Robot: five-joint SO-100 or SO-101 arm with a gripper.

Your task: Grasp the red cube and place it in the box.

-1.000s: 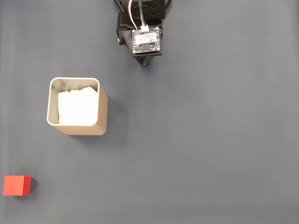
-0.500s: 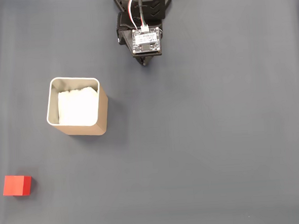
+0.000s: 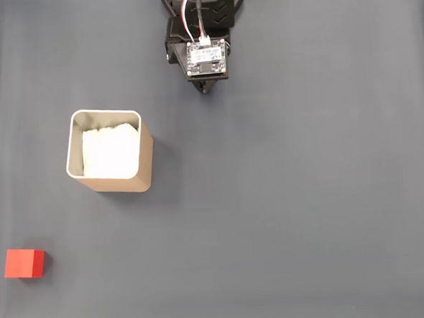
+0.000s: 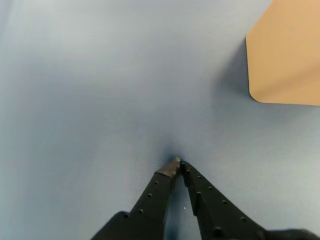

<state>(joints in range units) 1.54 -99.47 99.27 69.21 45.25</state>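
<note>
Nothing has moved since the earlier frames: the arm, the box and the red cube all sit where they were. In the fixed view the grey surface carries just two things. The box, tan-walled with a thin rim and white padding inside, stands left of centre. The red cube lies near the lower left corner, well apart from the box and far from the arm, with the box standing between the arm and the cube.

The arm reaches in from the top edge, folded close to its base, a small white circuit board facing up and red and white wires running to it. The end effector points down at the surface just below the board. In the wrist view its two black fingers meet at the tips, closed on nothing, the end effector touching or nearly touching the surface, with a corner of the box's tan wall at the upper right.
</note>
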